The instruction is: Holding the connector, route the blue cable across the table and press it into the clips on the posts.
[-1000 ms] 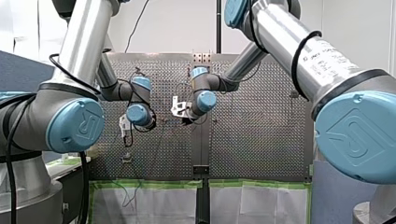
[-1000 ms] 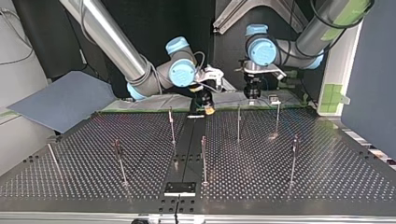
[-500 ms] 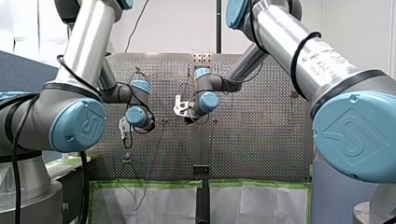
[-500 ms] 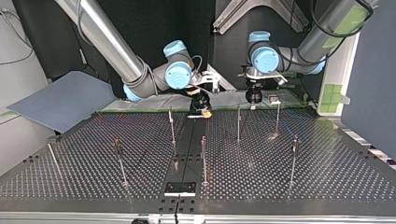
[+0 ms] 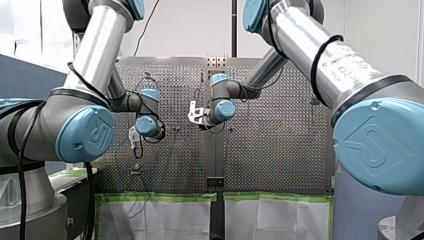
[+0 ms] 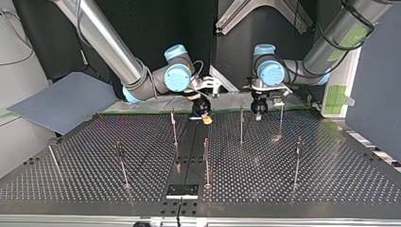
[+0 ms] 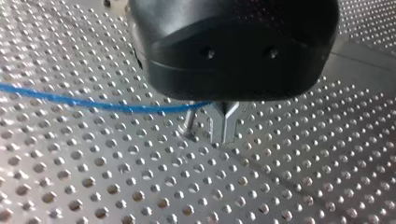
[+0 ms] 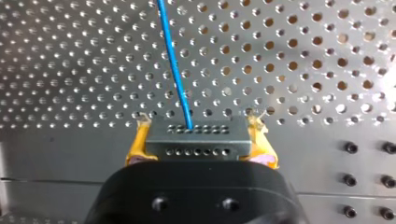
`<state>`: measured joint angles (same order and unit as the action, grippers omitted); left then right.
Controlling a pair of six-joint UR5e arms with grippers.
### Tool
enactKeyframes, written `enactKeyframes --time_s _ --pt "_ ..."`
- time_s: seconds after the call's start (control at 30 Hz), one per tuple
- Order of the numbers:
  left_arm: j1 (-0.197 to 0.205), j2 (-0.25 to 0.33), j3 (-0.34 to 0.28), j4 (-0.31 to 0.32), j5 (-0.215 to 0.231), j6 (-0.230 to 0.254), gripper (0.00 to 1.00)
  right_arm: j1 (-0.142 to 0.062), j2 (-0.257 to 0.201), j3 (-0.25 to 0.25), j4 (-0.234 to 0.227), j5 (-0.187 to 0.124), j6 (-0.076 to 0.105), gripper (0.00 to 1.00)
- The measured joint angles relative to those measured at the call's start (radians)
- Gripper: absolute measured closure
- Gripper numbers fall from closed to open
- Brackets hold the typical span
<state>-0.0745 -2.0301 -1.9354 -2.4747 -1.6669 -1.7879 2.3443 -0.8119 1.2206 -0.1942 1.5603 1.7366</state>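
In the right wrist view my right gripper has its yellow pads shut on the dark connector. The blue cable leaves the connector and runs ahead over the perforated table. In the left wrist view my left gripper has its metal fingers shut, and the blue cable comes in from the side and ends at them. In the top view my right gripper hangs near the table's far edge at the middle. My left gripper hangs to its right, beside a post.
Several thin posts stand on the table, among them post, post and post. A dark centre strip runs across the table. A grey sheet lies off the top view's left.
In the top view both grippers have sunk closer to the table; my left one drifted right, my right one slightly left. Both grips are unchanged.
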Motion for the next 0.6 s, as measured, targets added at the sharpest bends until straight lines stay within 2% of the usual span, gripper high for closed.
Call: enactKeyframes --time_s 0.2,0.43,0.47,0.5,0.53,0.6 --pt "0.018 -0.021 0.054 -0.019 0.014 -0.003 1.0 -0.013 0.002 0.0 -0.016 -0.023 0.008 1.0" --pt "0.036 -0.023 0.088 -0.028 0.023 -0.008 1.0 -0.033 0.01 0.0 -0.022 -0.028 0.009 1.0" --pt "0.037 -0.023 0.089 -0.031 0.024 -0.008 0.93 -0.035 0.011 0.0 -0.022 -0.028 0.009 1.0" --pt "0.038 -0.022 0.089 -0.033 0.024 -0.008 0.93 -0.037 0.012 0.0 -0.022 -0.028 0.009 1.0" --pt "0.038 -0.022 0.09 -0.036 0.024 -0.008 0.84 -0.039 0.012 0.0 -0.021 -0.029 0.009 1.0" --pt "0.037 -0.022 0.09 -0.047 0.022 -0.006 0.84 -0.042 0.013 0.0 -0.021 -0.029 0.009 1.0"
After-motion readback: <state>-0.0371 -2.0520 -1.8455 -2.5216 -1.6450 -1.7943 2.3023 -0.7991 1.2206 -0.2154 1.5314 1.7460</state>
